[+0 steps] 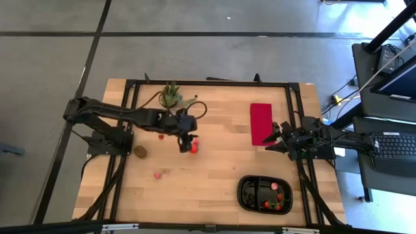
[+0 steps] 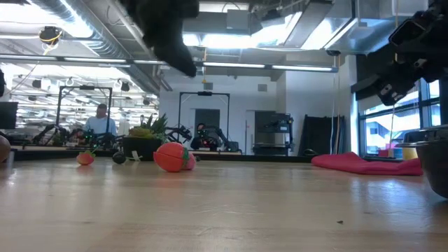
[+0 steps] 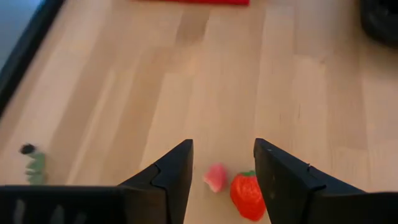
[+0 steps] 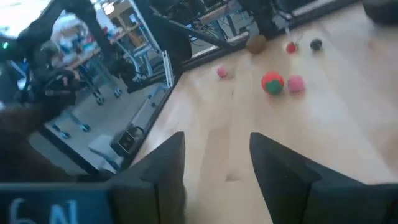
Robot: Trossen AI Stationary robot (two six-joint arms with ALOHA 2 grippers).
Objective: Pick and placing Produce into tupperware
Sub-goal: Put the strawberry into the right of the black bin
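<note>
My left gripper (image 1: pixel 187 143) (image 3: pixel 222 152) hangs open above a red green-topped strawberry (image 3: pixel 247 194) (image 1: pixel 194 148) and a pink piece (image 3: pixel 216 177); both lie on the table in line with the gap between its fingers. In the low view the strawberry (image 2: pixel 173 157) sits on the wood with the gripper well above it. More produce is scattered: a brown kiwi (image 1: pixel 140 151), a small red piece (image 1: pixel 160 137) and a pink piece (image 1: pixel 156 175). The black tupperware (image 1: pixel 264 194) at the near right holds a few red pieces. My right gripper (image 1: pixel 276 140) (image 4: pixel 217 140) waits open beside the red cloth.
A red cloth (image 1: pixel 261 123) lies flat at the far right and a potted green plant (image 1: pixel 171 95) stands near the far edge. A dark berry (image 3: pixel 27 149) and a green bit (image 3: pixel 36 167) lie off to one side of my left gripper. Bare wood lies between strawberry and tupperware.
</note>
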